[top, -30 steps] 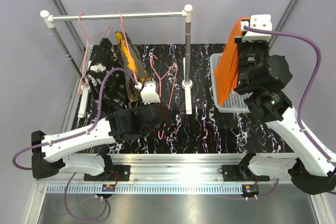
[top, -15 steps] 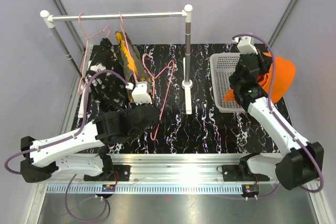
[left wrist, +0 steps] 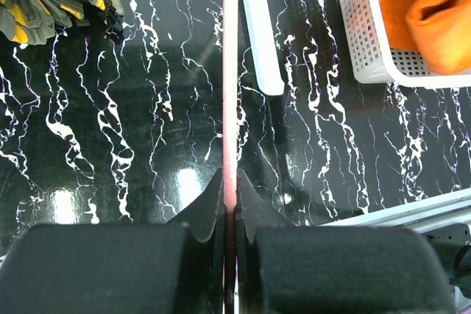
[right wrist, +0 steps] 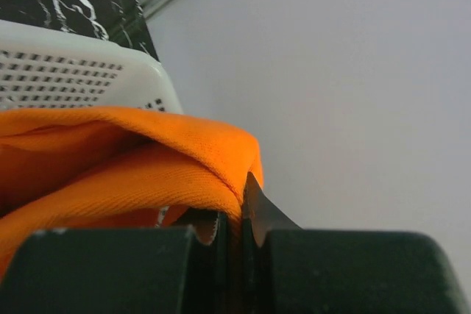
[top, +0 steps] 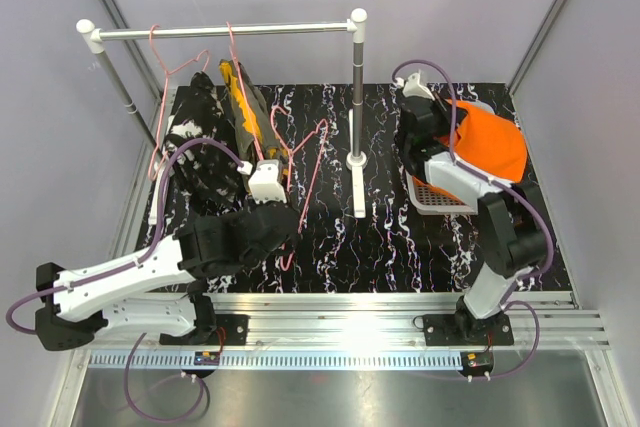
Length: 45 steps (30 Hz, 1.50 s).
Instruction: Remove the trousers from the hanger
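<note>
My left gripper (top: 284,219) is shut on the thin wire of an empty pink hanger (top: 305,169), held above the black marbled table; the wire runs straight up from the closed jaws in the left wrist view (left wrist: 230,71). My right gripper (top: 424,130) is shut on a fold of the bright orange trousers (top: 487,147), which drape over the white basket (top: 432,197). The cloth fills the lower left of the right wrist view (right wrist: 132,174). The camouflage trousers (top: 245,112) and the black speckled trousers (top: 195,137) hang on pink hangers from the rail (top: 225,32).
The rail's white post (top: 357,87) and its flat base (top: 357,192) stand between the two arms; the base also shows in the left wrist view (left wrist: 261,34). The basket (left wrist: 368,42) sits at the table's right side near the wall.
My right arm has swung the orange trousers leftward from beside the basket to over it. My left gripper still holds the hanger, which has tilted slightly.
</note>
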Tool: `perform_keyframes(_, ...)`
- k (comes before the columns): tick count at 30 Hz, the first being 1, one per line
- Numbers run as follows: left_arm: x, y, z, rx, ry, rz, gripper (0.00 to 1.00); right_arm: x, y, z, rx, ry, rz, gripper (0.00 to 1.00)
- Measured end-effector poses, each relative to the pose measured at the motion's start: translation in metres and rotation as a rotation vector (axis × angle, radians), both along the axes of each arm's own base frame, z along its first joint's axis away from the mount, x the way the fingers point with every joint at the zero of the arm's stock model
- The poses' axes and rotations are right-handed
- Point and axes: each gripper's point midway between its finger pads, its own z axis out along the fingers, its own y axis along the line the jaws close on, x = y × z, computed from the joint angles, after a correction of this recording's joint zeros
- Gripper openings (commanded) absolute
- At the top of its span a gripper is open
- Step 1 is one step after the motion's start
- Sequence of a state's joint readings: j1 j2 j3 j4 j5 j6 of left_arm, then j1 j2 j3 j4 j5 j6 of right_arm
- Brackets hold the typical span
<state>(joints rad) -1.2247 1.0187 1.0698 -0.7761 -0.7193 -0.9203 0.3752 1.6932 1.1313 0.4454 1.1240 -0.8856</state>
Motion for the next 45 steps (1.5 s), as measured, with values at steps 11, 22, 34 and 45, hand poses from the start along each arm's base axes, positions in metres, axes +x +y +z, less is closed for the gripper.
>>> perform_keyframes(11,-0.003,0.014,0.003,0.022,-0.008,0.0,0.0,0.049,0.042,-0.037,0.191,0.088,0.082,0.99)
perform_keyframes(22,-0.003,0.018,0.024,0.057,-0.059,-0.058,0.0,0.013,0.029,0.011,0.951,0.002,0.311,0.99)
perform_keyframes(34,0.0,0.005,0.07,0.045,-0.087,-0.097,0.0,0.029,0.024,-0.221,1.04,0.426,-0.051,0.99)
perform_keyframes(45,0.022,0.007,0.105,0.134,-0.142,0.011,0.0,0.012,0.018,-0.182,1.008,0.434,-0.072,0.99)
